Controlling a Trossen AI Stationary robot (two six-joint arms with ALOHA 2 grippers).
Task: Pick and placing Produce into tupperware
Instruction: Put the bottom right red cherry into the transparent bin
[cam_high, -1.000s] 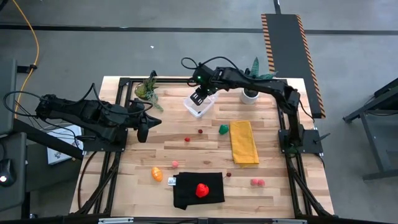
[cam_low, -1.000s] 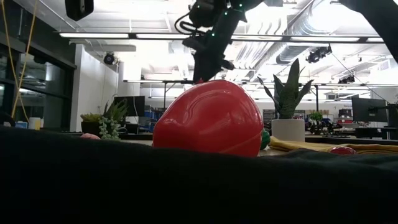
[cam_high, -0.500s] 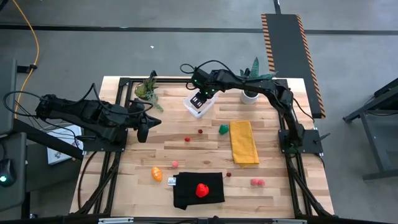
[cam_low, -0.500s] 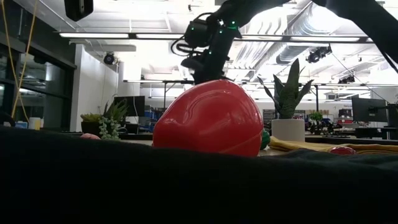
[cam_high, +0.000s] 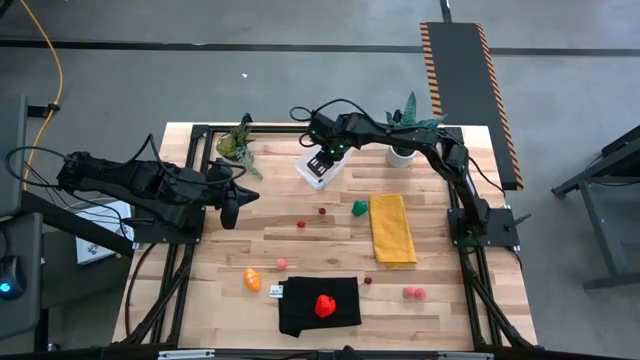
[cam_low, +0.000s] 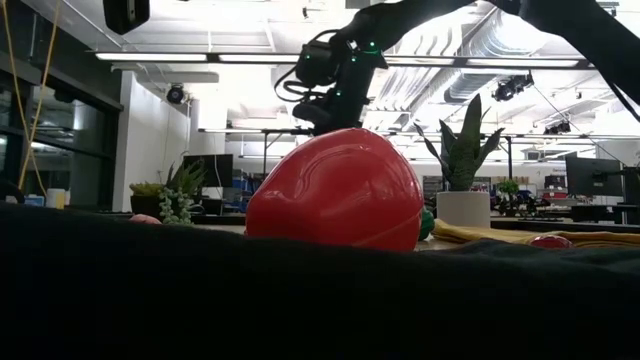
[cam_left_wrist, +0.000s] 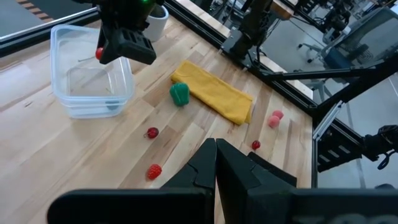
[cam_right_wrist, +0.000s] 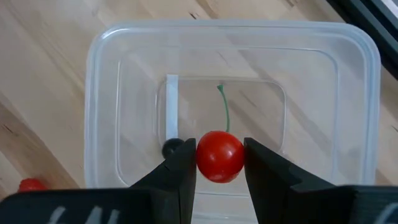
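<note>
Red, glossy toy cherry (cam_right_wrist: 219, 155) with a thin green stem, pinched across its round body between the two dark fingers of the right gripper (cam_right_wrist: 219, 163), directly above the clear rounded-rectangular plastic tub (cam_right_wrist: 112, 112). The piece looks light, hard and smooth, so likely slippery. Left gripper (cam_left_wrist: 216, 163), fingers pressed together and empty, waits well away from the tub.

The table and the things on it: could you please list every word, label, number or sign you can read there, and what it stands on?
None can be read in any view.
The clear tupperware shows no lettering.
The small white tag at the black cloth's edge is too small to read.
The hazard-striped mat beyond the table bears stripes only.
</note>
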